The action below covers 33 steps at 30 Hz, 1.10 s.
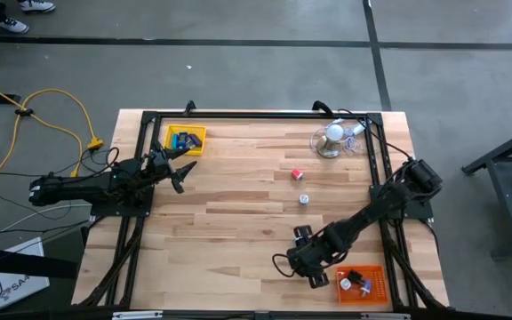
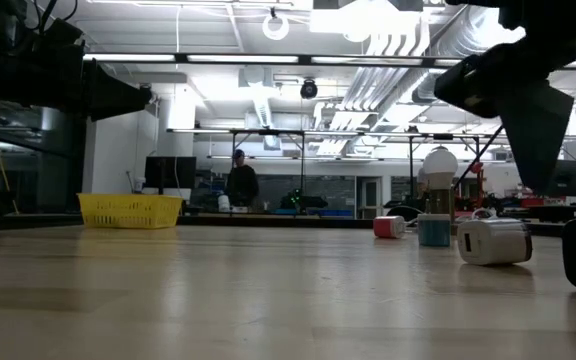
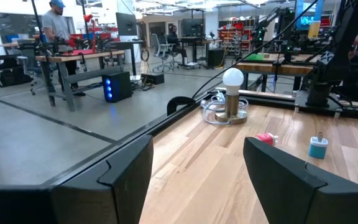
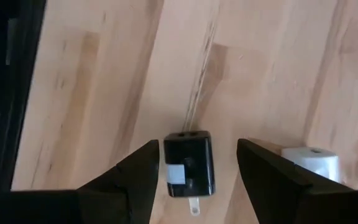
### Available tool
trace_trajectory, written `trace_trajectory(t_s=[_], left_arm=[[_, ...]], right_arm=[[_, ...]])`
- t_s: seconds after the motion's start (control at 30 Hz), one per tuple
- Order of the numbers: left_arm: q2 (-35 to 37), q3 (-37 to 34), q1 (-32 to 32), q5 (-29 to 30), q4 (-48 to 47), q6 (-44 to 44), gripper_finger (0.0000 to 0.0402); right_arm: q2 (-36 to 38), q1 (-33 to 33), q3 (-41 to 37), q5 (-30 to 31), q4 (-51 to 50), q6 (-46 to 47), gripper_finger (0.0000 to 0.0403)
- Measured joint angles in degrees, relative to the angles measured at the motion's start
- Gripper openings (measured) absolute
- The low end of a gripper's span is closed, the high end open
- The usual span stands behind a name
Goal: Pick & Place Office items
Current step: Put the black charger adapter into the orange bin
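Note:
My right gripper (image 1: 305, 247) hangs open over the table's near right part, pointing down. A small black block (image 4: 189, 165) lies flat on the wood below it, between the two fingers (image 4: 263, 168), and a white block (image 4: 312, 162) lies just beside it. Farther out lie a red bit (image 1: 297, 174) and a teal-and-silver bit (image 1: 303, 200). The yellow tray (image 1: 185, 140) holds blue pieces. The orange tray (image 1: 363, 286) holds white and black bits. My left gripper (image 1: 180, 171) waits open beside the yellow tray.
A white ball-shaped object (image 1: 334, 135) with a clear wiry tangle stands at the far right corner. A black frame (image 1: 256, 116) runs around the table's edges. Bare wood lies in the table's middle (image 1: 238, 213). People stand in the room beyond.

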<state>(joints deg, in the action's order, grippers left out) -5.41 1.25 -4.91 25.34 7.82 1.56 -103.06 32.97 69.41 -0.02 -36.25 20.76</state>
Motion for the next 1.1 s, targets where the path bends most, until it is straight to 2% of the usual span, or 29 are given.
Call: trace_trajectory(t_s=[0.5, 1.1], left_arm=[[0.02, 0.00, 0.01, 0.00, -0.01, 0.01, 0.0243], [0.02, -0.01, 0.00, 0.00, 0.04, 0.00, 0.0243]], right_arm=[[-2.81, 1.60, -0.01, 0.06, 1.13, 2.08, 0.0203], [-5.89, 3.17, -0.02, 4.01, 0.43, 2.97, 0.0198]])
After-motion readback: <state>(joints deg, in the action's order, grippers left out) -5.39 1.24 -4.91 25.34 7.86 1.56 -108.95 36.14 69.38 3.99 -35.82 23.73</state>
